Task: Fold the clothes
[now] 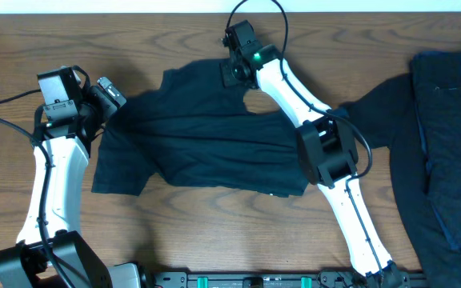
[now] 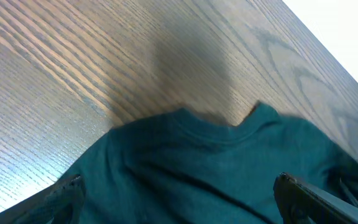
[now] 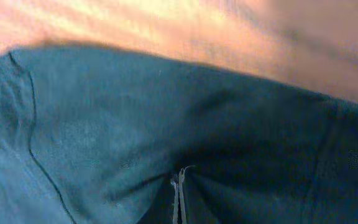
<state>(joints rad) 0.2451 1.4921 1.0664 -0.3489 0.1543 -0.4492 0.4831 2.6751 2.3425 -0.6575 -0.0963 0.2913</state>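
While dark navy T-shirt [image 1: 206, 148] lies rumpled, R tool [image 3: 179, 190] pinches its fabric; L tool [image 2: 179, 194] spread wide.

The overhead camera is fixed above the table [image 1: 174, 32] and faces straight down. It is the farthest view, with the table's far edge along the top of its frame. The left wrist camera sits low and near, facing obliquely across the wood, with the fingers [image 2: 61, 193] of the left gripper [image 2: 179, 180] in its lower corners. The right wrist camera is the nearest, almost against cloth that fills most of its frame. All three views share the T-shirt [image 1: 206, 144]: the left wrist view takes one edge, the right wrist view a close patch
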